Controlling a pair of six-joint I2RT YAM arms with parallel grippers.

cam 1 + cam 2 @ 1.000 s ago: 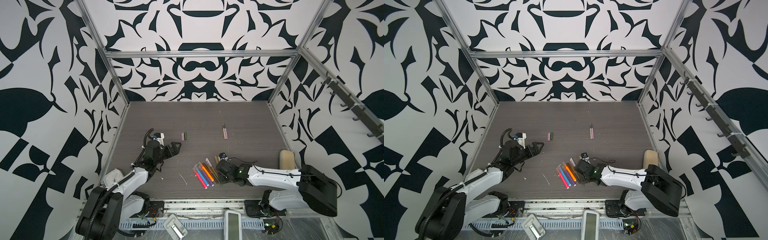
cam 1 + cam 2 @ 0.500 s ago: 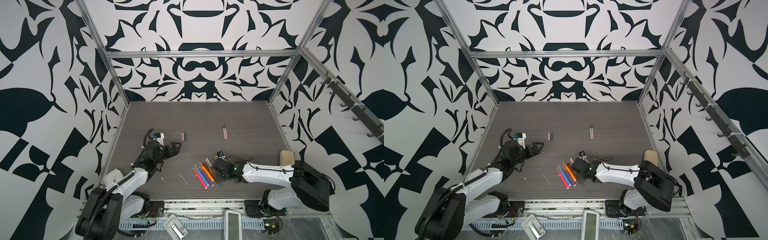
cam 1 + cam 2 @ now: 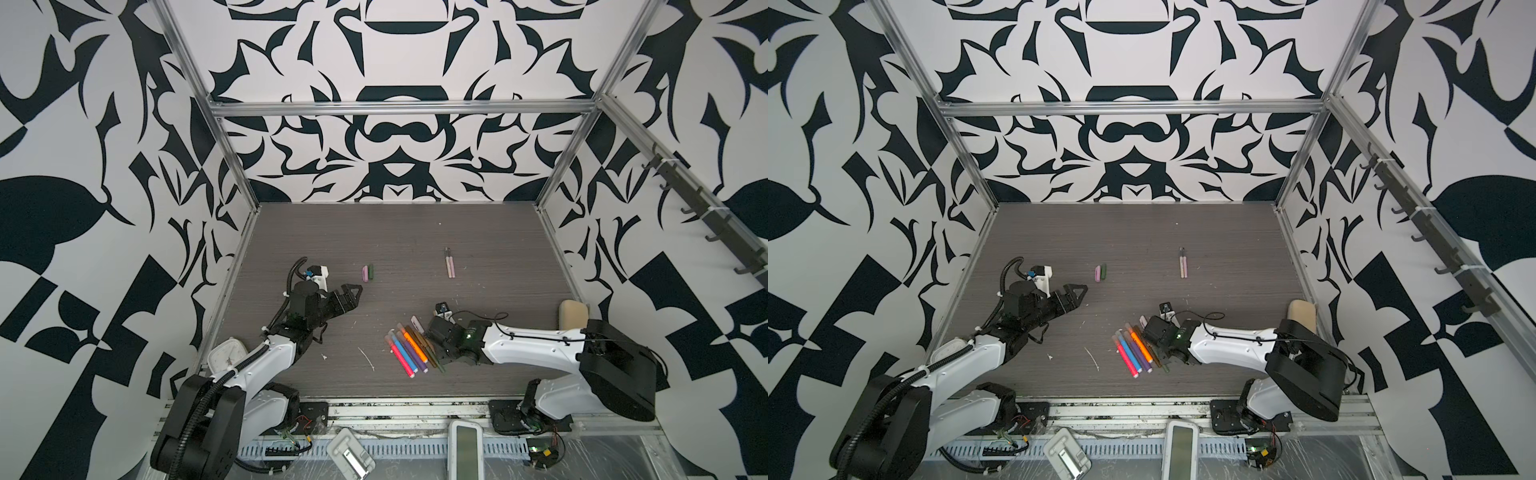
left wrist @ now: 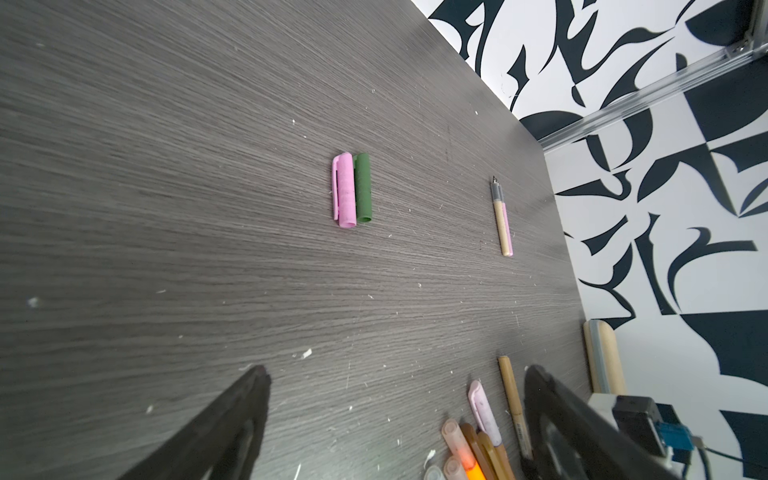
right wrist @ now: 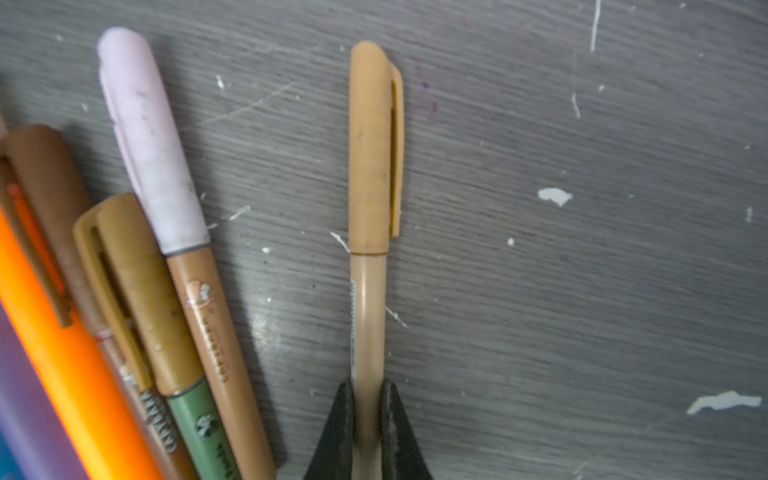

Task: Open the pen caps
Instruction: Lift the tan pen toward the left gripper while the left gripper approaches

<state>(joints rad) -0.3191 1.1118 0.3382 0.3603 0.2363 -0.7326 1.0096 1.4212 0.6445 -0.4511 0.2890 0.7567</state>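
The right tool (image 5: 368,399) is clamped tight on the barrel of a tan pen (image 5: 368,316), which lies along the worktop (image 5: 582,291) with its tan cap (image 5: 370,145) on, at the end away from the jaws. The left tool (image 4: 395,374) is spread wide and holds nothing, over bare worktop well apart from the pens. Just beside the tan pen lies a fanned bundle of pens (image 3: 409,351), all capped: a lilac-capped pen (image 5: 153,141) is nearest, then an olive-capped green pen (image 5: 137,291), with brown, orange and purple ones beyond. Farther back, a loose pink cap (image 4: 345,189) and a loose dark green cap (image 4: 363,187) lie touching side by side. To their right in both top views, two thin uncapped pens (image 4: 503,216) lie pressed together. A beige block (image 3: 573,313) sits against the right wall. The worktop is dark grey woodgrain flecked with white scraps, enclosed by black-and-white patterned walls on an aluminium frame.
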